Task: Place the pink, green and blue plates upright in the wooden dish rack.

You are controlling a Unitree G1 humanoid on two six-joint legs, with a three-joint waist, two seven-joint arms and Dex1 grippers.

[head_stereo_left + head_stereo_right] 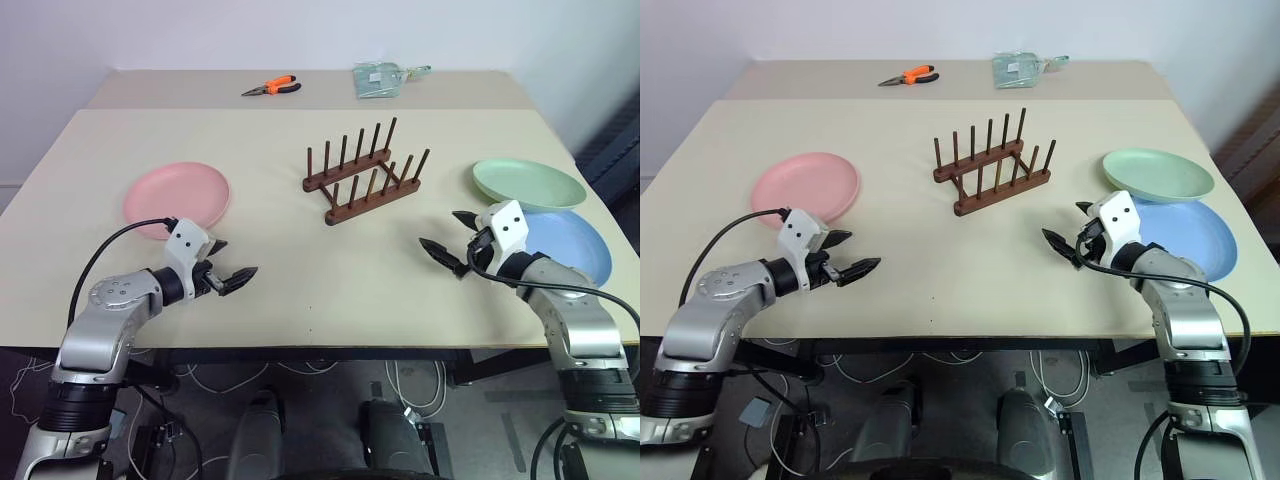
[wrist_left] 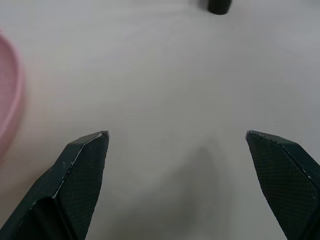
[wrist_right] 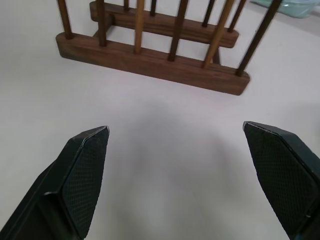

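While nothing has gone into the rack yet, everything sits laid out across the pale table (image 1: 300, 290). Over on the left, the pink plate (image 1: 178, 196) lies flat. Just beside its near edge hovers the left gripper (image 1: 232, 268), pointing inward toward the middle of the table, its two black fingers (image 2: 80, 170) spread wide apart with only bare tabletop between them. It grips nothing.

At the centre, further back, stands the wooden dish rack (image 1: 363, 172), set at a slight angle, its two rows of thin pegs upright and every slot vacant. Behind it, on the far table section, lie a pair of orange-handled pliers (image 1: 272, 87) and a small clear packet (image 1: 380, 79).

To the right of the rack, the right gripper (image 1: 448, 240) hangs above the table, aimed toward the rack, jaws likewise wide open and holding nothing; from its wrist the rack shows straight ahead. Just behind it, on the far right, the green plate (image 1: 528, 183) lies flat, its near edge overlapping the far rim of the blue plate (image 1: 570, 245), which sits closest to the table's near edge.
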